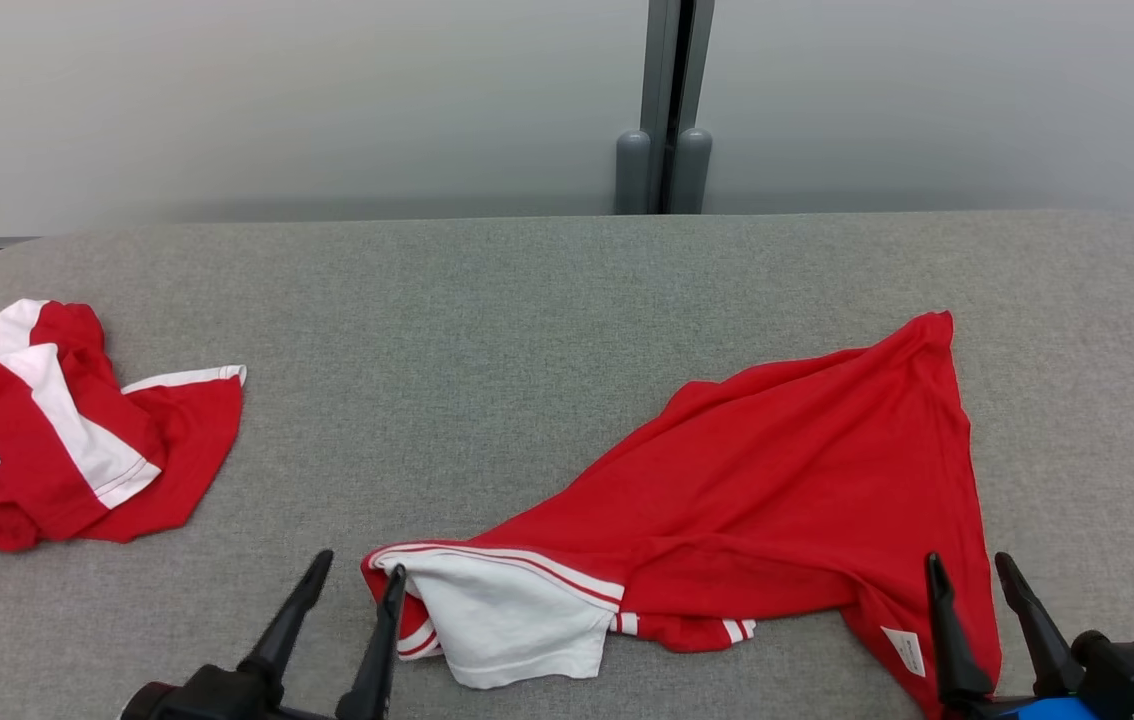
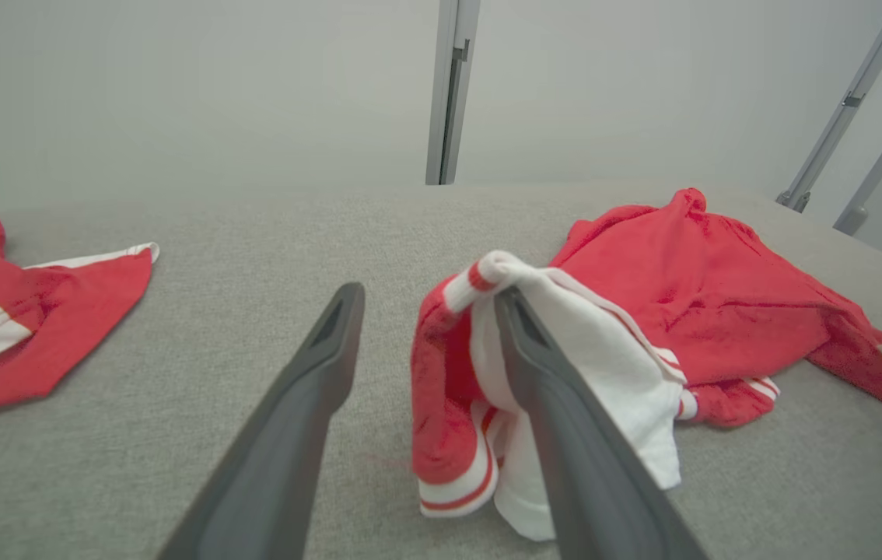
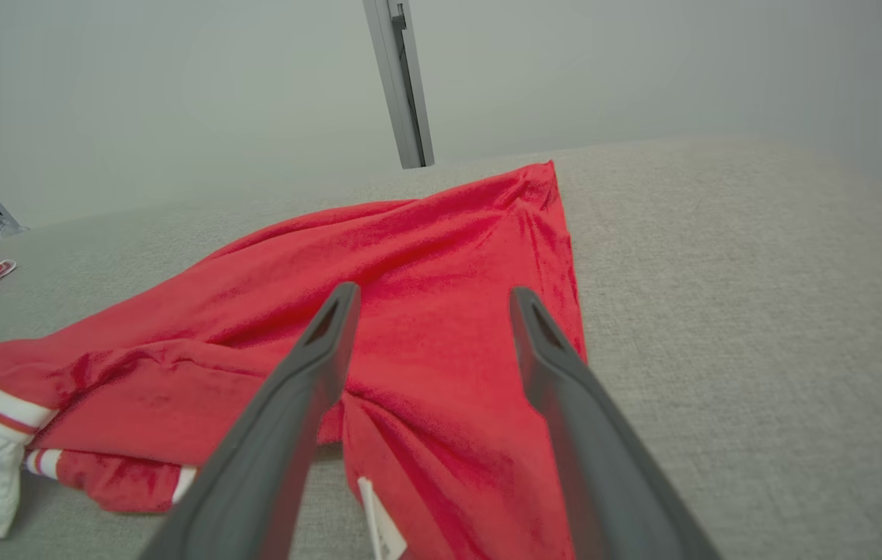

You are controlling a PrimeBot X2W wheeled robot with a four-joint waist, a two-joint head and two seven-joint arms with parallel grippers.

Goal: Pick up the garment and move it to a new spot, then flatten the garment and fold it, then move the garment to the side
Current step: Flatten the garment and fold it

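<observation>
- Now my left end effector (image 1: pixel 361 565) (image 2: pixel 427 294) has its two fingers spread apart, low over the front edge of the worktop (image 1: pixel 567 300), left of the middle.
- The finger (image 1: pixel 379 645) (image 2: pixel 565 435) nearer the middle touches the garment (image 1: pixel 777 470) (image 2: pixel 721 288). In the left wrist view a striped fold of cloth is draped over its tip. The other finger is clear of the cloth, over bare grey surface, so nothing is clamped.
- My right end effector (image 1: pixel 967 560) (image 3: pixel 433 294) is also spread wide and grips nothing. It is at the front edge toward the right corner, over the garment's near right end.
- The garment is red and lies loosely crumpled on the right half of the worktop. It runs from the front edge, where its white panel (image 1: pixel 507 620) (image 2: pixel 604 365) with red-and-white stripes sits beside my left end effector, to a pointed corner toward the back right.
- A small white label (image 1: pixel 902 650) (image 3: pixel 379 529) shows on the red cloth close to my right end effector.
- A second garment (image 1: pixel 47 440) (image 2: pixel 21 311), red with white bands, lies bunched at the worktop's left edge, well apart from the first.
- Beyond the back edge is a pale wall (image 1: pixel 227 100) with a grey post (image 1: pixel 664 110).
</observation>
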